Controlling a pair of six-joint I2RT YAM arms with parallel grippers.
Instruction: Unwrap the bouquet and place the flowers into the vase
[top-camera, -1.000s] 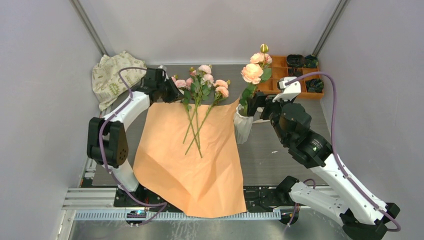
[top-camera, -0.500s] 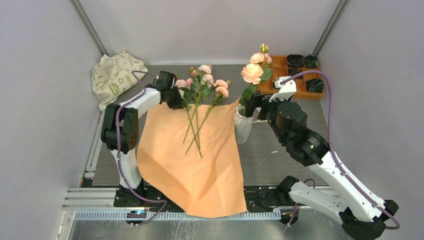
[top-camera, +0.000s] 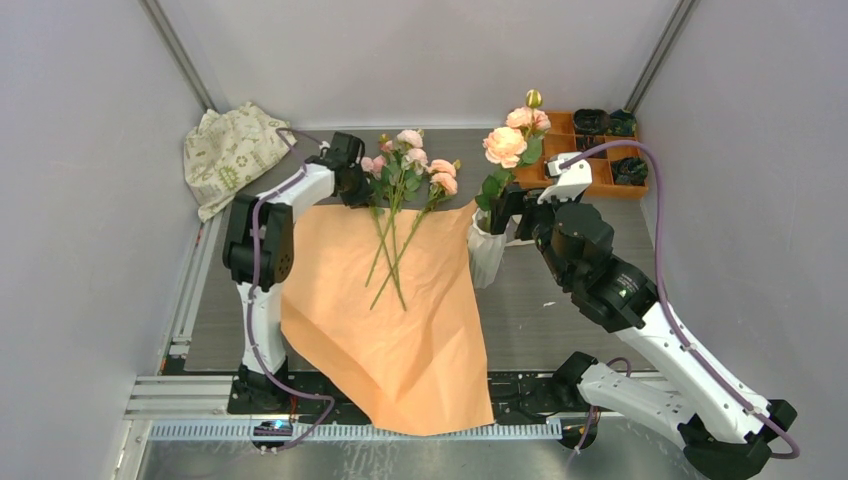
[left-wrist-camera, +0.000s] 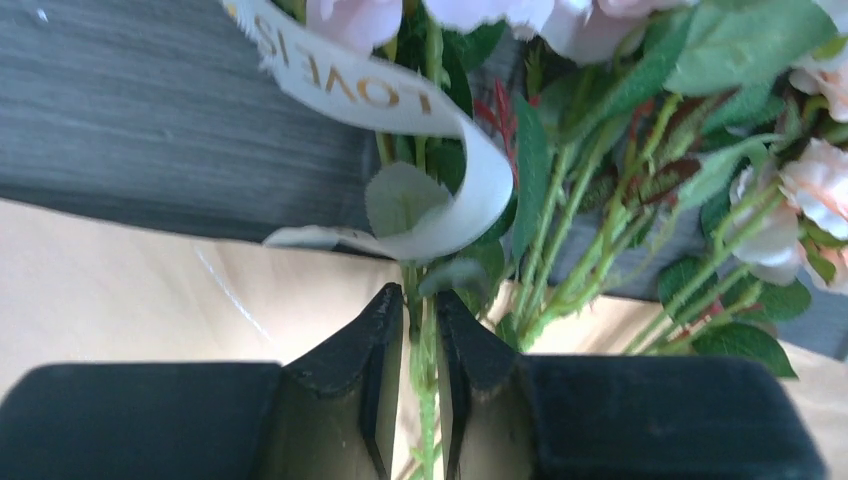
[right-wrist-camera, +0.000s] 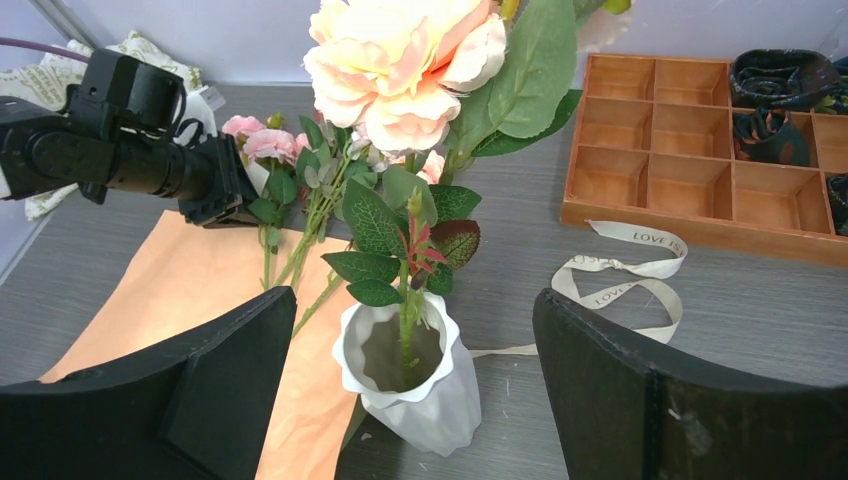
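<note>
The vase (top-camera: 486, 256), at three o'clock of the orange paper (top-camera: 385, 320), holds peach blooms (top-camera: 504, 146). Left gripper (left-wrist-camera: 420, 297) is part open around a stem of the flowers (top-camera: 410, 165) at the paper's twelve o'clock; right gripper (right-wrist-camera: 415, 300) gapes wide facing the vase, holding nothing

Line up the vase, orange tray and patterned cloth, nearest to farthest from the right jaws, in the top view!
1. vase, in the middle, closest by far.
2. orange tray, back right corner.
3. patterned cloth, back left corner.
</note>
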